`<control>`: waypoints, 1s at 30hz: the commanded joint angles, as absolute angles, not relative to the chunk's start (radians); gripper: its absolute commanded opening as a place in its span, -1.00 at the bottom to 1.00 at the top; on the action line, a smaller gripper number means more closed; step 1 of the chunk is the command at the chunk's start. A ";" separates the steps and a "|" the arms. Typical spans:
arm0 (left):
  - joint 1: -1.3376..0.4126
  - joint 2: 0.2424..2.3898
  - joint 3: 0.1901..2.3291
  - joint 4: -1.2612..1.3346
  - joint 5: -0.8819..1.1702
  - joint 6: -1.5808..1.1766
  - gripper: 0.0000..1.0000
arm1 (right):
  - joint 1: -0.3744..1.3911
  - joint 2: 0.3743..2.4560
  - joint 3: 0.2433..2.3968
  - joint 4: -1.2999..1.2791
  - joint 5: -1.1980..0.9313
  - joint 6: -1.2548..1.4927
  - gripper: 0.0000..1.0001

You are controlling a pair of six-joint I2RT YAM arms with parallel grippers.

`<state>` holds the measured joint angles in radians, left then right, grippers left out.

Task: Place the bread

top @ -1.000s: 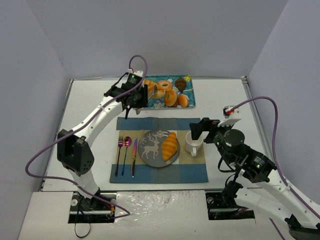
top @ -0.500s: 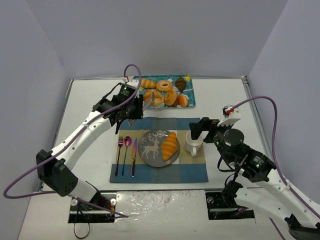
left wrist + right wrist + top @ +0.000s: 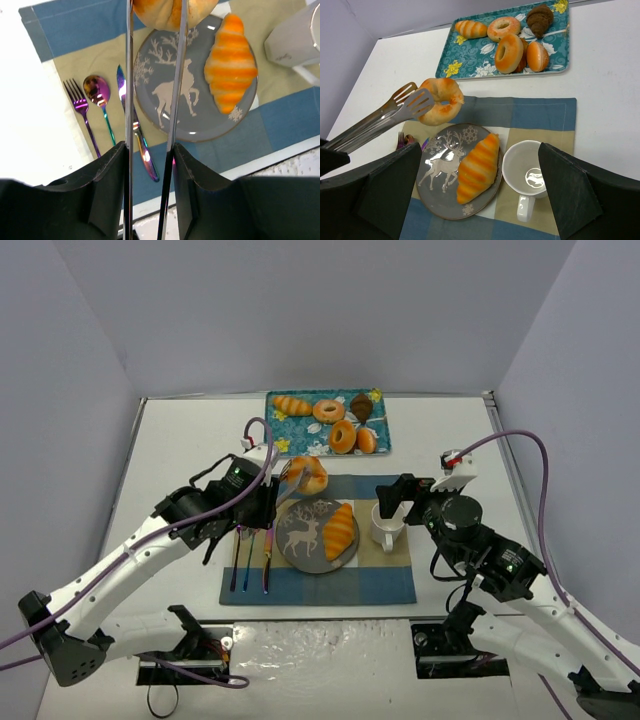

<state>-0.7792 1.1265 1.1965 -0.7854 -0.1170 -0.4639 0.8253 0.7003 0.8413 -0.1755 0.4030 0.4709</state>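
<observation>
1. The left gripper (image 3: 150, 150) is clamped on the handles of a pair of metal tongs (image 3: 128, 75), squeezing the two arms together.
2. The tongs pinch a ring-shaped bread (image 3: 451, 111), golden and doughnut-like. It hangs in the air above the far left edge of a grey plate (image 3: 432, 192) and is not touching it.
3. The squeeze on the tongs is what keeps the bread from falling, so the grip probably has to hold until the bread is low over the plate.
4. A striped croissant (image 3: 477, 167) already lies on the right half of the plate. The left half, with a deer pattern, is bare and looks like the likely spot for the ring.
5. The plate sits on a blue and beige placemat (image 3: 540, 112). A fork (image 3: 82, 115), spoon (image 3: 96, 90) and knife (image 3: 120, 85) lie left of the plate, and a white mug (image 3: 522, 162) stands to its right.
6. Further back on the white table (image 3: 180, 440), a teal flowered tray (image 3: 470, 65) holds more breads and pastries.
7. The right gripper (image 3: 400, 498) hovers just beyond the mug with its fingers wide apart, holding nothing, out of the tongs' way.
8. Judged from this, the bread is carried nearly to the plate but not yet set down.
</observation>
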 commanded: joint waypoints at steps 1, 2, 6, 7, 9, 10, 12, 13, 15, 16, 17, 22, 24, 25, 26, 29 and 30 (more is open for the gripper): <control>-0.814 1.056 1.173 -0.785 -0.153 -0.495 -1.00 | 0.824 0.716 0.838 -0.091 0.417 0.474 1.00; -0.823 1.048 1.160 -0.790 -0.155 -0.501 -1.00 | 0.824 0.715 0.837 -0.090 0.418 0.474 1.00; -0.854 1.021 1.115 -0.803 -0.166 -0.526 -1.00 | 0.824 0.715 0.838 -0.088 0.419 0.476 1.00; -0.861 1.013 1.098 -0.802 -0.166 -0.536 -1.00 | 0.824 0.717 0.838 -0.086 0.419 0.476 1.00; -0.885 1.009 1.079 -0.802 -0.171 -0.550 -1.00 | 0.824 0.720 0.836 -0.082 0.420 0.477 1.00; -0.893 1.006 1.070 -0.802 -0.173 -0.560 -1.00 | 0.824 0.721 0.834 -0.080 0.419 0.477 1.00; -0.909 1.003 1.049 -0.799 -0.178 -0.577 -1.00 | 0.824 0.725 0.833 -0.077 0.419 0.477 1.00; -0.919 1.003 1.041 -0.796 -0.182 -0.585 -1.00 | 0.824 0.727 0.832 -0.075 0.418 0.478 1.00; -0.941 1.005 1.026 -0.792 -0.192 -0.600 -1.00 | 0.824 0.732 0.831 -0.071 0.416 0.479 1.00; -0.951 1.008 1.020 -0.792 -0.199 -0.606 -1.00 | 0.824 0.734 0.830 -0.069 0.416 0.478 1.00; -0.956 1.009 1.015 -0.792 -0.210 -0.611 -1.00 | 0.824 0.735 0.830 -0.067 0.416 0.477 1.00; -0.998 1.014 1.001 -0.801 -0.240 -0.643 -1.00 | 0.824 0.738 0.829 -0.066 0.415 0.474 1.00; -1.005 1.014 0.988 -0.799 -0.247 -0.654 -1.00 | 0.825 0.736 0.828 -0.064 0.416 0.476 1.00; -1.007 1.014 0.984 -0.799 -0.250 -0.657 -1.00 | 0.824 0.735 0.828 -0.064 0.416 0.476 1.00; -1.009 1.014 0.980 -0.799 -0.253 -0.661 -1.00 | 0.824 0.733 0.827 -0.063 0.416 0.476 1.00; -1.012 1.010 0.972 -0.808 -0.282 -0.678 -0.89 | 0.824 0.735 0.826 -0.063 0.412 0.476 1.00; -1.012 1.006 0.969 -0.808 -0.286 -0.683 -0.84 | 0.825 0.736 0.827 -0.063 0.411 0.475 1.00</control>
<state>-1.0039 1.0267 0.9643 -0.8345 -0.2239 -0.6415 0.8253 0.7265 0.8261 -0.1379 0.4026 0.4713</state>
